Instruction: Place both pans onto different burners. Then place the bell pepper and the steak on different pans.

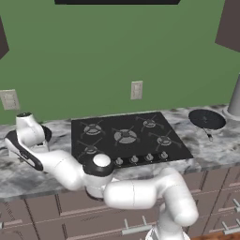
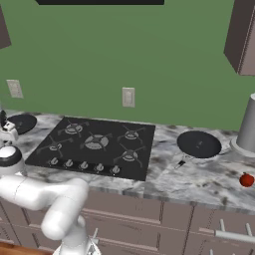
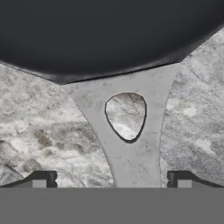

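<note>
Black and round, one pan (image 1: 206, 119) sits on the marble counter (image 1: 220, 145) right of the cooktop (image 1: 126, 137). The arm reaches far left, over the counter there.

From the right base view, that pan (image 2: 199, 143) is between the cooktop (image 2: 94, 145) and a small red thing (image 2: 246, 180). Another pan (image 2: 21, 123) lies at the far left.

In the hand view, the gripper (image 3: 112, 179) hangs over a pan's (image 3: 105, 35) grey handle (image 3: 129, 131). Its jaws are wide apart, one on each side of the handle, holding nothing.

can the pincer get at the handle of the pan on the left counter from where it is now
Probably yes. The pincer is open, with a tip on either side of the pan's grey handle, and nothing lies between them on the marble counter.
</note>
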